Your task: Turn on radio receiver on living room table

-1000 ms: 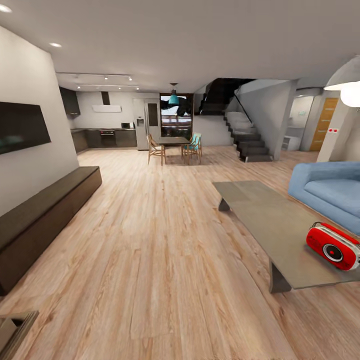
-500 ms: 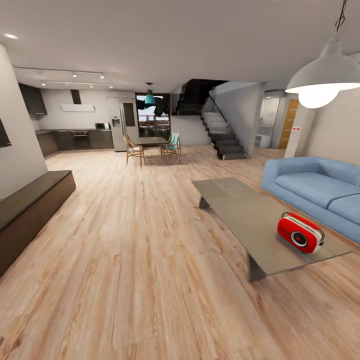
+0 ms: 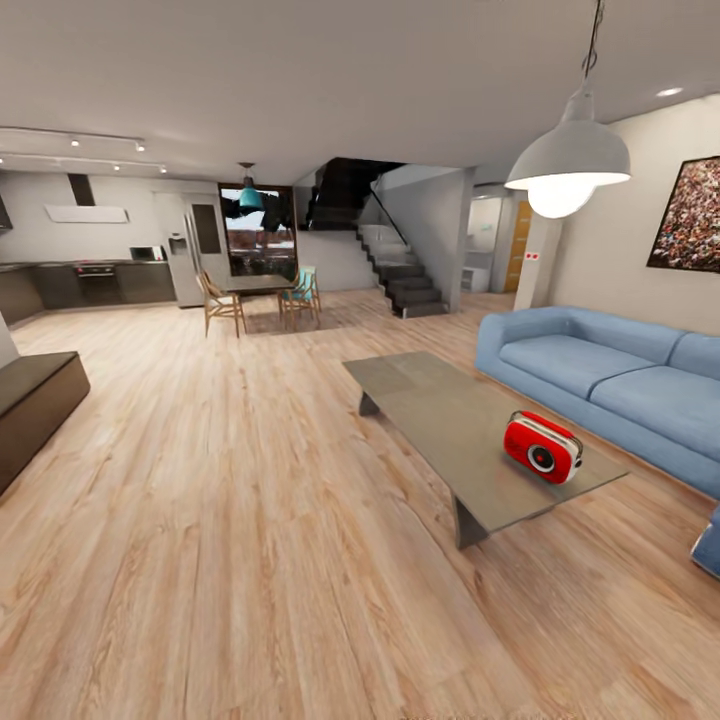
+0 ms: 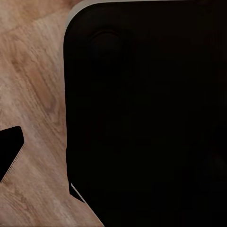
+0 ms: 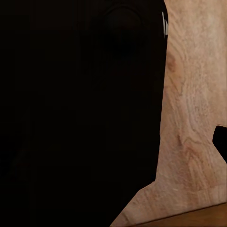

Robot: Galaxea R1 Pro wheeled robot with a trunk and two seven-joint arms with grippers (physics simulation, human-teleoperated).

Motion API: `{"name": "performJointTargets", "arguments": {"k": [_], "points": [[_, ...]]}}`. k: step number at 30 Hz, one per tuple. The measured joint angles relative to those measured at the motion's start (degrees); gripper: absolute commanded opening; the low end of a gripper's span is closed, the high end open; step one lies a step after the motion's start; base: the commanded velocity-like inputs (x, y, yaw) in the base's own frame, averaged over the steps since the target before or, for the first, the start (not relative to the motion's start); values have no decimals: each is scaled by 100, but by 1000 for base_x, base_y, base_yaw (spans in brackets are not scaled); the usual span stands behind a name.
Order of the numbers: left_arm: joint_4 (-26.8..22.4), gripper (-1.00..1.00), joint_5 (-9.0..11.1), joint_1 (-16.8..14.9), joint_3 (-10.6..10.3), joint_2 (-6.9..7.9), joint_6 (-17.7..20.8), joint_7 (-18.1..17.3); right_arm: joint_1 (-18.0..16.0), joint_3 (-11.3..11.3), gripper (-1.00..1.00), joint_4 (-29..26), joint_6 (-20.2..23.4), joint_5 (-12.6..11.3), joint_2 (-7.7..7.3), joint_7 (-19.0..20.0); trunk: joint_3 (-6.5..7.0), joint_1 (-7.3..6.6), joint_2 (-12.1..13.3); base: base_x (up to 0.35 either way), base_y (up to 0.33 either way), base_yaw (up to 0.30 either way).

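The red radio receiver (image 3: 542,447) with its white trim and round dial stands upright near the close right end of the long grey-taupe table (image 3: 430,400), to the right of centre in the head view. It is several steps ahead of me, in the living room with the plank floor (image 3: 250,520). In the left wrist view a dark finger-like tip (image 4: 9,153) pokes in beside the robot's black body (image 4: 146,113) over the floor. A similar dark tip (image 5: 221,142) appears in the right wrist view. Whether either gripper is open or shut cannot be told.
A blue sectional sofa (image 3: 610,385) runs behind the table on the right. A white dome lamp (image 3: 566,165) hangs above it and a crowd picture (image 3: 690,215) is on the right wall. A dark low bench (image 3: 30,405) sits at the left; dining chairs (image 3: 260,298) and stairs (image 3: 400,275) stand far back.
The head camera has swung to the right, so the table and radio now lie nearer the picture's centre. The wall picture has come into view; the radio itself has not moved.
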Motion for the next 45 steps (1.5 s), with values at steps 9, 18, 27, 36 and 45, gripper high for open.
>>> {"name": "performJointTargets", "arguments": {"k": [9, 18, 27, 36, 45], "points": [[1, 100, -8, 0, -1, 0, 2, -5, 1, 10, 100, 0, 8, 12, 0, 0, 0, 0, 0, 17, 17, -87], [1, 100, -3, 0, -7, 0, 60, -19, 1, 17, 100, 0, 9, 58, 0, 0, 0, 0, 0, 229, 208, -2], [1, 100, 1, 0, -6, 0, 62, -9, 1, 33, 100, 0, 9, 70, 0, 0, 0, 0, 0, 284, 160, 0], [1, 100, 1, 0, -1, 0, 38, 42, 1, 43, 100, 0, 7, 72, 0, 0, 0, 0, 0, 104, 11, 0], [1, 100, -3, 0, 0, 0, 13, 39, 1, 35, 100, 0, 0, 71, 0, 0, 0, 0, 0, 7, 0, 0]]}}
